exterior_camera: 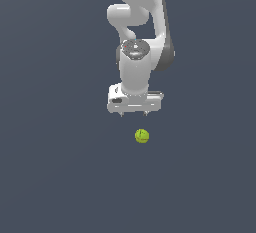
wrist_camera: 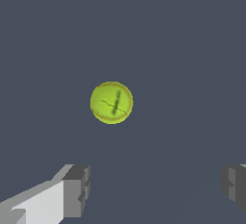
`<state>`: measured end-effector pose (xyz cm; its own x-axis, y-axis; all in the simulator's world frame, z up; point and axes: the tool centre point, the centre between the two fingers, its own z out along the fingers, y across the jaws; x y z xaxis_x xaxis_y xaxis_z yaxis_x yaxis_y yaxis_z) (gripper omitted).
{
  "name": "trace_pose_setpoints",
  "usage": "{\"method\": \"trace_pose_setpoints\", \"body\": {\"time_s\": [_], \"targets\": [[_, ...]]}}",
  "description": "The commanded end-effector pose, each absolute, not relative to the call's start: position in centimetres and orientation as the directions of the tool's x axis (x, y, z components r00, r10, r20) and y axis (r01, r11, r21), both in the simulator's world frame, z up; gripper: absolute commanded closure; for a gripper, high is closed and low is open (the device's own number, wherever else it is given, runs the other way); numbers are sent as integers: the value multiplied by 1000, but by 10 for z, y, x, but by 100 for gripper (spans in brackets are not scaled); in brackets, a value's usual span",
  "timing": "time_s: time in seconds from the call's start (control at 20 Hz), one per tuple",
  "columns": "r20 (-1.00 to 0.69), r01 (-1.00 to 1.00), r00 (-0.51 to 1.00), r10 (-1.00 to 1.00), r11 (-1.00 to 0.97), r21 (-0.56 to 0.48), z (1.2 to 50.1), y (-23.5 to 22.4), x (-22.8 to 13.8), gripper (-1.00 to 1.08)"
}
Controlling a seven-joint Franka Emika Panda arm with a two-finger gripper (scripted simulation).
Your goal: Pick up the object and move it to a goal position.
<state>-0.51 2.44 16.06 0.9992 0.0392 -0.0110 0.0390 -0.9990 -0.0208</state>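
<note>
Likely light, hard and prone to roll, the ball sits alone just clear of the spread, empty end effector; its widest middle suits pinching.

The arm runs out of the exterior view at its upper edge, so its base is unseen. There the claw shows only two tiny finger tips, too small to make out in detail. In the wrist view both fingers are cut by the picture's edge. The ball's dark markings are too faint to read.
</note>
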Motion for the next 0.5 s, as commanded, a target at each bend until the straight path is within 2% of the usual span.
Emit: {"method": "trace_pose_setpoints", "body": {"time_s": [0.0,0.45], "targets": [[-11,39,999,39,-999,-21,161,24,-5,-92],[-20,104,994,105,-994,-39,152,51,-11,-92]]}}
